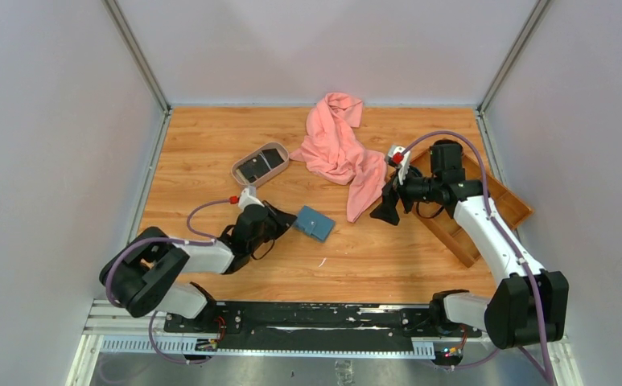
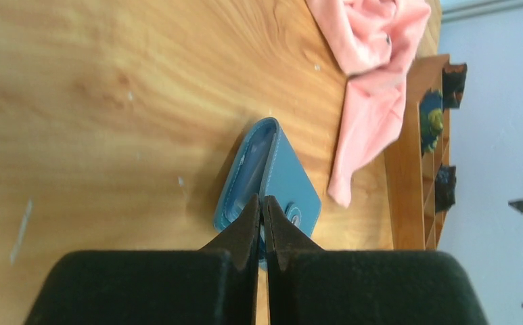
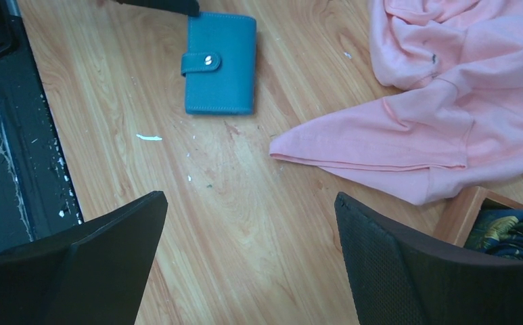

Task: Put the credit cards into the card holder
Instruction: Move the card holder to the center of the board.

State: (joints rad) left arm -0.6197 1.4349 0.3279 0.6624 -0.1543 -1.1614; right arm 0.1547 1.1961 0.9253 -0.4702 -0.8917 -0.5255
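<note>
Here the card holder (image 1: 315, 223) lies flat on the worktop (image 1: 372, 265), about midway between the left and right edges and a little nearer the near edge than the far one. In the right wrist view it is folded shut, its tab clasp (image 3: 201, 62) snapped across the cover. The left gripper (image 1: 285, 219) reaches it from the left side. Seen from the left wrist, its fingers (image 2: 248, 223) are drawn together to a thin slit with their tips at the holder's edge. Whether they pinch the cover cannot be told.

The credit cards (image 1: 259, 166) that can be seen are dark and sit in the oval beige tray (image 1: 235, 170), which is toward the left edge and farther back than the holder. They are well apart from it.

The right gripper (image 1: 388, 209) hangs above the worktop right of centre, jaws spread wide and holding nothing. It is just beside the lower tip of a pink cloth (image 1: 338, 149) that runs from the far edge toward the middle. A brown wooden compartment tray (image 1: 510, 205) lies aslant along the right edge, with dark patterned items in its compartments.
</note>
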